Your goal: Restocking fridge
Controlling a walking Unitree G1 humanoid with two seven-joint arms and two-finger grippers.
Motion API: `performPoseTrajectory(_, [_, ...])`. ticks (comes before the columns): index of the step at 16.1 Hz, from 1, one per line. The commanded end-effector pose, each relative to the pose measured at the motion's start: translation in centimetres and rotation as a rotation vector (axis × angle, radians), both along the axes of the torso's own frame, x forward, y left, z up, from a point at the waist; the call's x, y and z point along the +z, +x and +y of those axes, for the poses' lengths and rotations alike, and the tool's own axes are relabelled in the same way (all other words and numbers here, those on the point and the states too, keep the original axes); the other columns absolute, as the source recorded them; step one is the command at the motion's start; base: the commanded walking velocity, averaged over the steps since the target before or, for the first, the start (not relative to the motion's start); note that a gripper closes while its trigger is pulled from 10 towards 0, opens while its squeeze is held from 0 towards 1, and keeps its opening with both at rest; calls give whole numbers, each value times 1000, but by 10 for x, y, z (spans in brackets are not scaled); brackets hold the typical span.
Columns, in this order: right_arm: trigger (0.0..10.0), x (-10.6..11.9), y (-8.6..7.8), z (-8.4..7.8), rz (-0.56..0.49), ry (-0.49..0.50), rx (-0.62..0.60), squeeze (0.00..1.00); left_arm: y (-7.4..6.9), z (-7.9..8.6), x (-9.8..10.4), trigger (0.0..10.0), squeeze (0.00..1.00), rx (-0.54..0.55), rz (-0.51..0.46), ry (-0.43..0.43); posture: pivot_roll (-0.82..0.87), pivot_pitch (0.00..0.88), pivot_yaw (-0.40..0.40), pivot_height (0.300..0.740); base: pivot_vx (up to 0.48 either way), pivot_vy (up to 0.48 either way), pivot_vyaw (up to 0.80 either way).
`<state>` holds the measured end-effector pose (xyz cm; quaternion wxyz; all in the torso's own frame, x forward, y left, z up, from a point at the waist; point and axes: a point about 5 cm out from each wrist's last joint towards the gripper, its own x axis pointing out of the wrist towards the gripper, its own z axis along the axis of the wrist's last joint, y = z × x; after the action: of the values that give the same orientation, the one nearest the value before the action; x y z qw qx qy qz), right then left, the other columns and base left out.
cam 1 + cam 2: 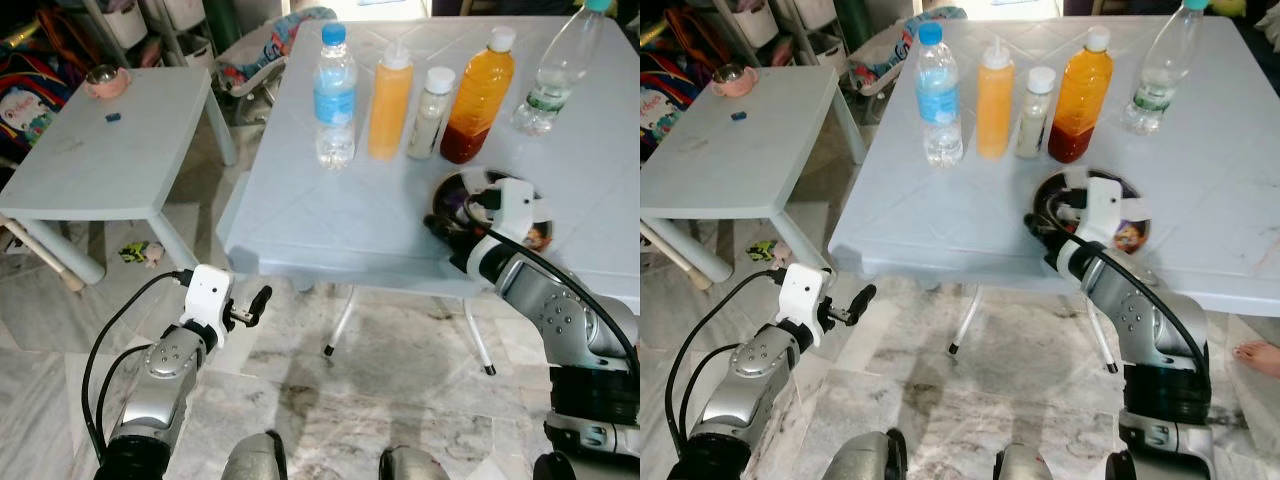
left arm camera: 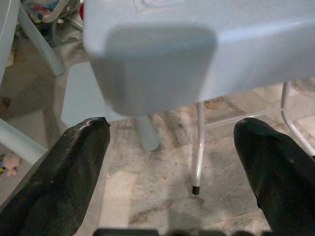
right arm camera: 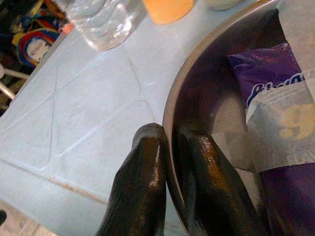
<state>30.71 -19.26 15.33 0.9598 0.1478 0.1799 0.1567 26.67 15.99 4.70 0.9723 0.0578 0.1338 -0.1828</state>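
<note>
The right gripper [image 3: 167, 162] is nearest, its fingers pinched on the near rim of the metal bowl [image 3: 206, 64], one inside and one outside. That thin-edge hold could slip or tip the bowl, spilling the purple packet [image 3: 275, 98] onto the tabletop [image 1: 350, 220]. The left gripper [image 2: 172, 147] hangs below the tabletop's corner, fingers apart; the row of bottles [image 1: 400, 95] stands beyond the bowl.

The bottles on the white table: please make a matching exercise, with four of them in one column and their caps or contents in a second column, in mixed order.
Things:
1. blue-label bottle
2. squeeze bottle
3. small jar
4. large juice bottle

Descriptions:
A. white cap, orange liquid with a dark red layer at the bottom
B. blue cap, clear liquid
C. white nozzle, orange body
D. white lid, pale contents

Pairs: 1-B, 2-C, 3-D, 4-A
</note>
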Motion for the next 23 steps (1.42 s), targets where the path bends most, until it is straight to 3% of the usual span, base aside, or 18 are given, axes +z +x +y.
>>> performPoseTrajectory(1, [0,-6,-4,7,32,19,47,0,-2,3,-2,10000,0,-4,16,20,33,108,112,740,0,0,0])
performPoseTrajectory(7, [0,-7,-8,8,41,17,109,0,-2,1,-6,10000,0,-4,54,-3,31,110,105,740,0,0,0])
performPoseTrajectory(8, [10000,-10,-7,6,62,9,97,0,-2,1,-6,10000,0,-4,57,-2,31,111,103,740,0,0,0])
performPoseTrajectory(9, [10000,-14,-7,4,81,14,83,992,-3,1,-6,10000,0,-4,59,-2,32,112,102,740,0,0,0])
performPoseTrajectory(20, [10000,-23,-7,-3,178,-34,96,1000,-6,-3,-11,10000,0,-53,127,-11,31,120,98,740,0,0,0])
performPoseTrajectory(22, [10000,-24,-8,-5,190,-53,102,827,-6,-3,-11,10000,0,-59,134,-13,31,121,98,740,0,0,0])
performPoseTrajectory(23, [1961,-25,-8,-6,192,-63,108,424,-6,-4,-12,10000,0,-63,137,-14,31,121,99,740,0,0,0])
